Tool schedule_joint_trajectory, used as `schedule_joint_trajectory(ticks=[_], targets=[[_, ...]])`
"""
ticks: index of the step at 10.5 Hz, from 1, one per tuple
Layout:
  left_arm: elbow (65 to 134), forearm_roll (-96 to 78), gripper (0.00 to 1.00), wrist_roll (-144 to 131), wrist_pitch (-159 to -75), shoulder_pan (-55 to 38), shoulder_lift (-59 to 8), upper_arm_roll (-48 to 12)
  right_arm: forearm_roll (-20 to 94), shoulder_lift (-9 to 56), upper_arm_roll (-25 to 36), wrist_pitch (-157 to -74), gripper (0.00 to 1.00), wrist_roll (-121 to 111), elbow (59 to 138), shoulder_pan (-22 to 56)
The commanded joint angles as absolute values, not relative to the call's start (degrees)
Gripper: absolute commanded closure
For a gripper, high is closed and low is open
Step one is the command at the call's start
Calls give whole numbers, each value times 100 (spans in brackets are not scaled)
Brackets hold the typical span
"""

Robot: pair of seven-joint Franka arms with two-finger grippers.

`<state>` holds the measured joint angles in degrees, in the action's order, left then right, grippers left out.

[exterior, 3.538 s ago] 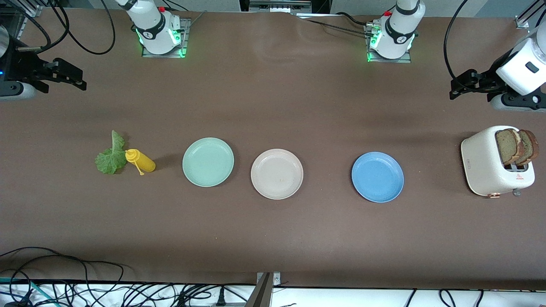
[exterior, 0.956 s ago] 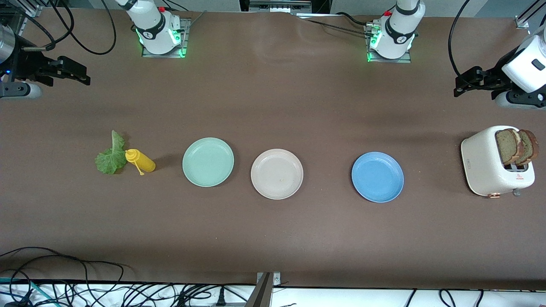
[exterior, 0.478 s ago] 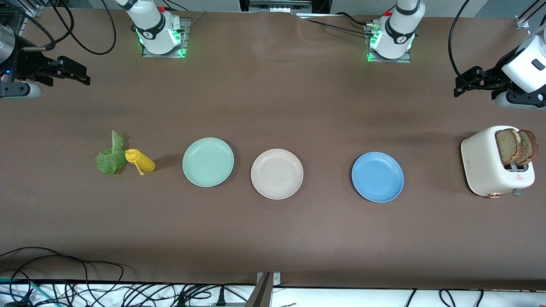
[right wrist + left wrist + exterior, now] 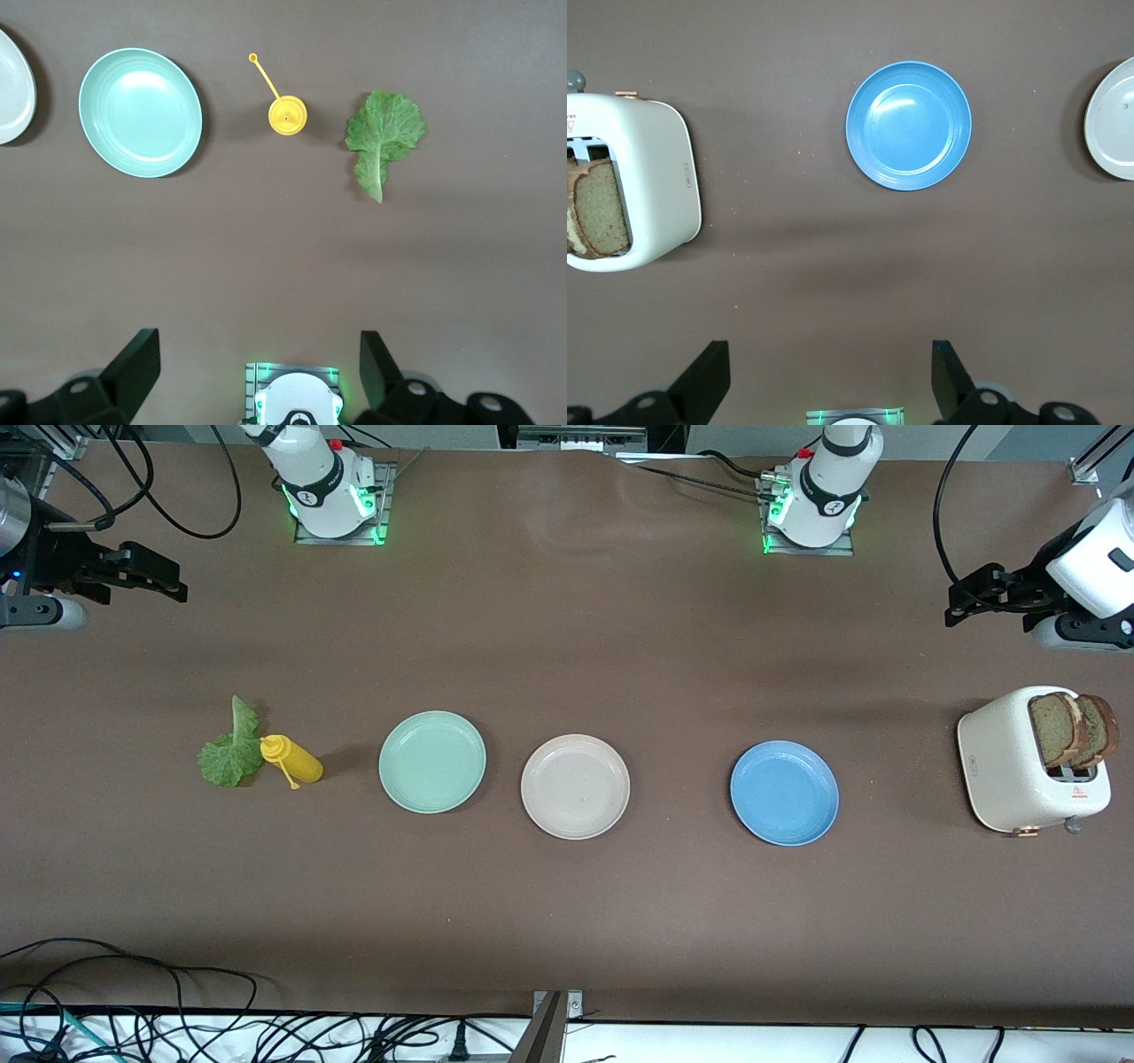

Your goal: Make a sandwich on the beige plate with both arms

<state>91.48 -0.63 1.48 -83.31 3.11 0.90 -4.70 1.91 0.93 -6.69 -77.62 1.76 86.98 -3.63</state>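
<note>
The beige plate (image 4: pixel 575 786) lies empty mid-table; its edge shows in both wrist views (image 4: pixel 1112 119) (image 4: pixel 13 88). Two brown bread slices (image 4: pixel 1072 731) (image 4: pixel 598 208) stand in a white toaster (image 4: pixel 1010 766) (image 4: pixel 656 177) at the left arm's end. A green lettuce leaf (image 4: pixel 229 755) (image 4: pixel 383 137) lies flat on the table at the right arm's end. My left gripper (image 4: pixel 966 598) (image 4: pixel 830 372) is open and empty, high over bare table near the toaster. My right gripper (image 4: pixel 164 580) (image 4: pixel 257 363) is open and empty, high over bare table near the lettuce.
A mint-green plate (image 4: pixel 432 762) (image 4: pixel 140 112) and a blue plate (image 4: pixel 784 793) (image 4: pixel 909 125) flank the beige plate. A yellow squeeze bottle (image 4: pixel 292 759) (image 4: pixel 288 115) stands beside the lettuce. Cables run along the table edge nearest the front camera.
Both grippers have shifted slightly to the right in the front view since the earliest frame. Nothing on the table has moved.
</note>
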Motion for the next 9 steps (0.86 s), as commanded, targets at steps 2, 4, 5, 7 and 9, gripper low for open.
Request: schedule_joint_trajectory(ticks=[2, 4, 5, 7, 9], targets=[[9097, 70, 0, 246, -8332, 334, 88, -501, 202, 123, -659, -7638, 0, 167, 8552, -378], [9105, 70, 0, 255, -8323, 343, 88, -501, 193, 123, -659, -7585, 0, 176, 8569, -387], [9105, 70, 0, 246, -8315, 334, 88, -501, 193, 123, -659, -7550, 0, 167, 8561, -422], [9105, 70, 0, 255, -8288, 343, 88, -501, 193, 114, -659, -7532, 0, 210, 8561, -431], [9105, 70, 0, 255, -8279, 343, 88, -492, 193, 114, -668, -7497, 0, 228, 8561, -422]])
